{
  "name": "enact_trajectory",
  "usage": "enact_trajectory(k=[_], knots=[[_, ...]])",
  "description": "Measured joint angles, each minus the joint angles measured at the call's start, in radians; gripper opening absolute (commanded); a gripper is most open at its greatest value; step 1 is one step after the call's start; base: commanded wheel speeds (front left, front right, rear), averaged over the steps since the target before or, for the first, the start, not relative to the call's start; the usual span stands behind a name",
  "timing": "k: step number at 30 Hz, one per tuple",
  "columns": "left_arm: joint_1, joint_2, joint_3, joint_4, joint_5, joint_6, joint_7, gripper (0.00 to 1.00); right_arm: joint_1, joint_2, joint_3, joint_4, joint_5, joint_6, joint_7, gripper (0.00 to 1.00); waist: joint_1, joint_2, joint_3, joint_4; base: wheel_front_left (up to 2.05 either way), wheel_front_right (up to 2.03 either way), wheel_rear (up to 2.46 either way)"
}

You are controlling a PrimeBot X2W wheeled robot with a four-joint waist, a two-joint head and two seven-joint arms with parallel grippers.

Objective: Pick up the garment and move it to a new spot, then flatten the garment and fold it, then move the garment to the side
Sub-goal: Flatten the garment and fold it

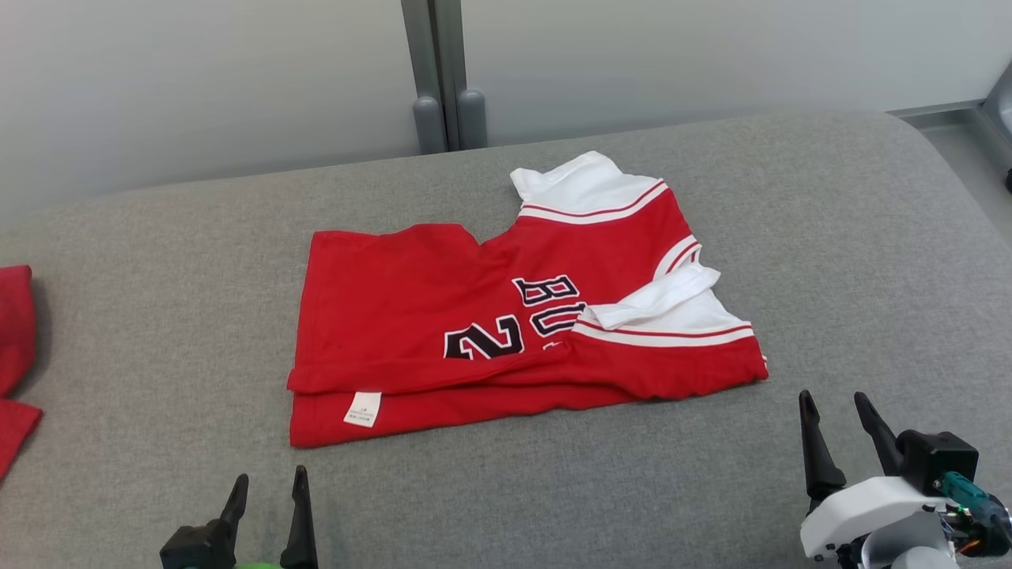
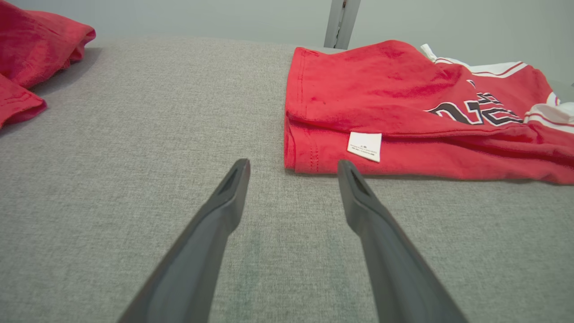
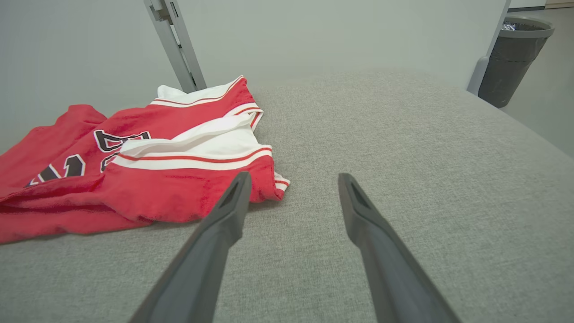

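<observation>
Dark-fingered left gripper (image 1: 270, 472) hanging open, empty, at seven o'clock | right gripper (image 1: 832, 393) gaping at five | half-folded red-and-white fabric jersey (image 1: 443, 292) lying centre, likely awaiting next fold

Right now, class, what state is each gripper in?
Left gripper: open, holding nothing.
Right gripper: open, holding nothing.

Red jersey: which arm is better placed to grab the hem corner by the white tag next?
Likely left. The open left gripper points at that end of the jersey, its fingertips just short of the white tag; the open right gripper is by the sleeve end.
</observation>
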Motion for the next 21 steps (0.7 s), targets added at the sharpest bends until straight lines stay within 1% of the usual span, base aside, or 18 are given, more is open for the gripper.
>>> enact_trajectory(k=[6, 13, 21], knots=[[0.035, 0.0, -0.02, -0.011, -0.01, 0.015, 0.0, 1.0, 0.033, 0.0, 0.003, 0.005, 0.002, 0.0, 0.0, 1.0, 0.0, 0.0, -0.033, -0.01, 0.0, 0.0, 0.0], [0.03, -0.001, -0.04, 0.009, -0.021, 0.018, 0.0, 1.0, 0.027, 0.0, 0.007, 0.004, 0.002, 0.0, 0.0, 1.0, 0.0, 0.0, -0.019, -0.012, 0.0, 0.0, 0.0], [-0.134, -0.001, -0.001, 0.055, -0.016, 0.008, 0.0, 1.0, -0.076, -0.001, 0.019, -0.012, 0.018, 0.0, 0.0, 1.0, 0.0, 0.0, 0.065, -0.011, 0.0, 0.0, 0.0]])
